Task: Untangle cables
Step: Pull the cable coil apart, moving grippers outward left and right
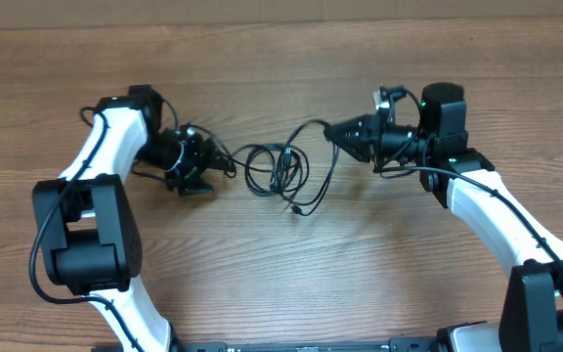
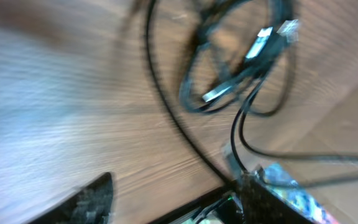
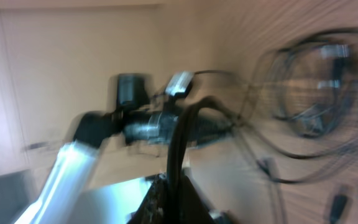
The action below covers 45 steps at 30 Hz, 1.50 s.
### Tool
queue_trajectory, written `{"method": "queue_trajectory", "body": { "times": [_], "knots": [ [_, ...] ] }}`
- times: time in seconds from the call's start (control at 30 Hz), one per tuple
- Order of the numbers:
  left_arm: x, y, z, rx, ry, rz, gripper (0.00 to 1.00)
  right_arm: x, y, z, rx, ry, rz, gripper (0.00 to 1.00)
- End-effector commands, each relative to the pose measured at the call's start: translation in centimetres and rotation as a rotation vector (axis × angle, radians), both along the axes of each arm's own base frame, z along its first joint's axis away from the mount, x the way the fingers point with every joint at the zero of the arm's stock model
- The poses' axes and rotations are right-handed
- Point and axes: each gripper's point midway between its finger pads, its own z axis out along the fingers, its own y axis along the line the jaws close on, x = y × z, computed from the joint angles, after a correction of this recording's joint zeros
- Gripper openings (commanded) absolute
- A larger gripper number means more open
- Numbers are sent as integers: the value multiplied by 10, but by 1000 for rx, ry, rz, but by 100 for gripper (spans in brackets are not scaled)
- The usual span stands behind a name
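Right claw (image 1: pixel 332 130), pressed together, pinches a cable (image 1: pixel 309 124) beside the tangle (image 1: pixel 277 168); left claw (image 1: pixel 206 164), opposite side, stands spread by a strand (image 2: pixel 156 90).

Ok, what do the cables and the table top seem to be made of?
The cables: thin black cords, probably plastic or rubber sheathing, smooth and slightly shiny, bending in loose loops. Their plug ends glint silver, likely metal. The table: wood or wood-look laminate, matte, with streaky brown grain; which, I cannot tell.
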Motion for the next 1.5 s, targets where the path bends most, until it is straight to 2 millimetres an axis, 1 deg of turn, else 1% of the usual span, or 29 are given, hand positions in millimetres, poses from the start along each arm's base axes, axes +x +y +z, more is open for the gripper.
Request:
{"method": "queue_trajectory", "body": {
  "times": [0.0, 0.03, 0.07, 0.13, 0.17, 0.2, 0.27, 0.33, 0.37, 0.4, 0.47, 0.53, 0.6, 0.7, 0.77, 0.83, 0.87, 0.93, 1.03, 1.07, 1.1, 1.17, 1.2, 1.23, 1.27, 1.3, 1.33, 1.4, 1.47],
  "knots": [
    [-5, 35, -9, 99, 17, -2, 30, 17, -20, -19, -220, -206, -57, 4],
    [-6, 39, -7, 90, 26, 7, 15, 17, -23, -19, -224, -200, -64, 4],
    [-7, 42, -3, 71, 32, 18, 8, 17, -27, -16, -228, -196, -73, 4],
    [-7, 46, 10, 15, 22, 28, 8, 18, -34, -6, -237, -217, -88, 4],
    [-4, 48, 24, -40, -10, 20, 8, 19, -43, 7, -248, -224, -117, 4],
    [-2, 48, 38, -80, -51, -4, 5, 19, -48, 17, -256, -239, -130, 4],
    [0, 53, 59, -109, -101, -47, 4, 17, -56, 39, -275, -292, -136, 4],
    [1, 57, 82, -111, -142, -83, 4, 14, -69, 63, -321, -323, -173, 4],
    [2, 58, 95, -107, -166, -95, 4, 12, -75, 72, -348, -336, -191, 4],
    [4, 59, 106, -102, -183, -96, 4, 10, -84, 86, -392, -359, -221, 4],
    [10, 60, 130, -83, -244, -100, 4, 5, -97, 105, -466, -393, -266, 4],
    [15, 59, 152, -53, -310, -92, 4, -1, -109, 121, -542, -410, -313, 4],
    [17, 57, 176, -31, -376, -82, 4, -8, -123, 132, -611, -404, -374, 4],
    [19, 57, 210, 1, -464, -49, 4, -15, -141, 137, -691, -385, -448, 4],
    [17, 57, 234, 20, -523, -25, 4, -18, -152, 131, -747, -352, -485, 4],
    [13, 56, 256, 37, -583, -8, 4, -20, -159, 121, -785, -313, -497, 4],
    [10, 55, 268, 47, -618, -3, 4, -21, -160, 117, -794, -297, -493, 4],
    [5, 53, 285, 59, -671, 6, 4, -21, -159, 107, -799, -265, -476, 4],
    [-3, 46, 299, 63, -716, 0, 4, -19, -149, 94, -778, -225, -421, 4],
    [-5, 44, 301, 64, -724, -5, 5, -18, -145, 90, -765, -213, -399, 6],
    [-7, 41, 303, 62, -729, -13, 4, -18, -139, 85, -744, -199, -370, 15],
    [-9, 34, 305, 53, -730, -23, 4, -17, -130, 77, -708, -174, -325, 41],
    [-10, 30, 305, 46, -725, -28, 4, -16, -125, 74, -685, -161, -299, 48],
    [-11, 25, 306, 38, -721, -34, 4, -15, -121, 70, -666, -149, -278, 57],
    [-12, 21, 306, 27, -717, -41, 4, -14, -116, 66, -646, -136, -256, 78],
    [-12, 17, 306, 21, -715, -47, 4, -14, -113, 64, -634, -127, -242, 90],
    [-13, 11, 308, 4, -718, -58, 4, -14, -110, 60, -618, -111, -223, 99],
    [-18, -5, 317, -80, -734, -86, 4, -15, -101, 57, -584, -115, -166, 100],
    [-23, -25, 333, -210, -762, -116, 4, -19, -88, 60, -537, -175, -71, 100]
  ]
}}
